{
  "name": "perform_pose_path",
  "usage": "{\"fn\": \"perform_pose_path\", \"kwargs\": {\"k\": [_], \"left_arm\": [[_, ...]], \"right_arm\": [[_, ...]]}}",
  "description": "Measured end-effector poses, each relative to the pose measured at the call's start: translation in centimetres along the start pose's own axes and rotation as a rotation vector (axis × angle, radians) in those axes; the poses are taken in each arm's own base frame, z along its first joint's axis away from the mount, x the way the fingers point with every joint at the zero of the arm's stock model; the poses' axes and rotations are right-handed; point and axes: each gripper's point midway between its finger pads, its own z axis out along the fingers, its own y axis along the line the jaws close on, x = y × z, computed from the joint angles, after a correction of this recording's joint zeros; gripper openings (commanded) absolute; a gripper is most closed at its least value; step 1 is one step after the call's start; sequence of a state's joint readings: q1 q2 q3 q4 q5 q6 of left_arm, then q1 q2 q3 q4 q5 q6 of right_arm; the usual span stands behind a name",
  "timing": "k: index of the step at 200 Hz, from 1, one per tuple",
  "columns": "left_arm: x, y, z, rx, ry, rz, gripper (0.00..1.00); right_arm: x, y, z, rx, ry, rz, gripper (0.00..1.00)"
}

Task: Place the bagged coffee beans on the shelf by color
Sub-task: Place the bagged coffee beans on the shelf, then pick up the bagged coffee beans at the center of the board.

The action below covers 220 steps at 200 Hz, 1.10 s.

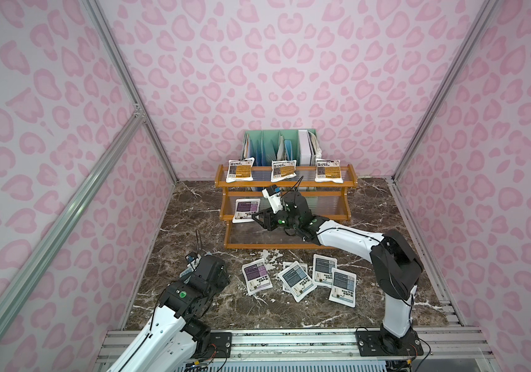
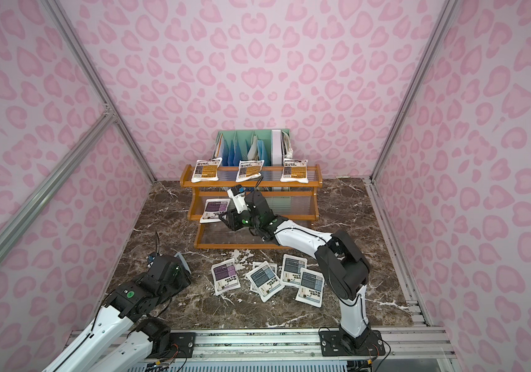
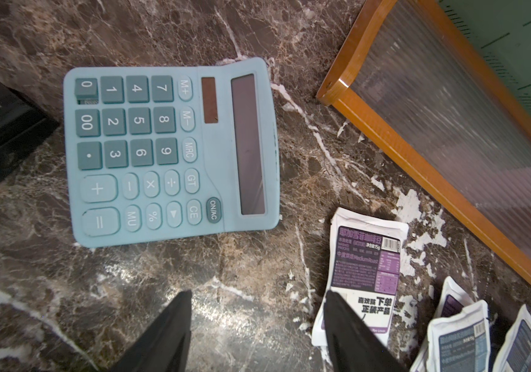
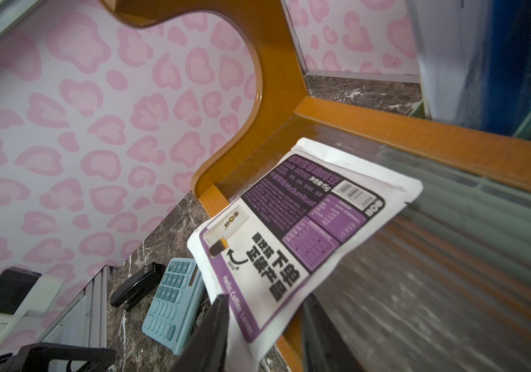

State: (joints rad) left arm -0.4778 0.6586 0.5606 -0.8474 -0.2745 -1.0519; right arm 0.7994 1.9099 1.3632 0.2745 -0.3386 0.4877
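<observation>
Lower left, the left gripper (image 3: 257, 294) hangs with jaws apart and empty above the tabletop (image 1: 193, 199). Both wrist views show the calculator (image 3: 167, 151), which its arm mostly hides from above. Centre, the shelf (image 1: 286, 184) holds 3 orange pouches (image 1: 283, 169) along its top tier, apparently 1 color per tier. At the middle tier's left end lies a purple pouch (image 1: 246, 210). The right gripper (image 4: 264, 301) is spread loosely around its corner, seemingly releasing it. Below, 3 grey-blue pouches (image 1: 323, 270) wait.

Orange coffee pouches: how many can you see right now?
3 orange pouches, all on the shelf's top tier: left end, middle, right end. The pile on the table might hide another.
</observation>
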Motion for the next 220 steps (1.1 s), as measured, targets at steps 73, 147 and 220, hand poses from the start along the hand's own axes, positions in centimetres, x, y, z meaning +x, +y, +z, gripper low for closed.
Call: {"fn": "perform_pose_path", "kwargs": {"k": [73, 147, 220], "left_arm": [[0.0, -0.2, 0.1, -0.005, 0.009, 0.013, 0.7], [2.7, -2.8, 2.1, 0.092, 0.158, 0.096, 0.71], [7.0, -6.3, 5.3, 0.197, 0.388, 0.116, 0.62]], "right_arm": [[2.2, -0.1, -5.0, 0.094, 0.008, -0.022, 0.6], [10.3, 4.4, -10.7, -0.001, 0.163, -0.179, 0.54], [18.8, 3.5, -9.0, -0.053, 0.355, -0.113, 0.48]]}}
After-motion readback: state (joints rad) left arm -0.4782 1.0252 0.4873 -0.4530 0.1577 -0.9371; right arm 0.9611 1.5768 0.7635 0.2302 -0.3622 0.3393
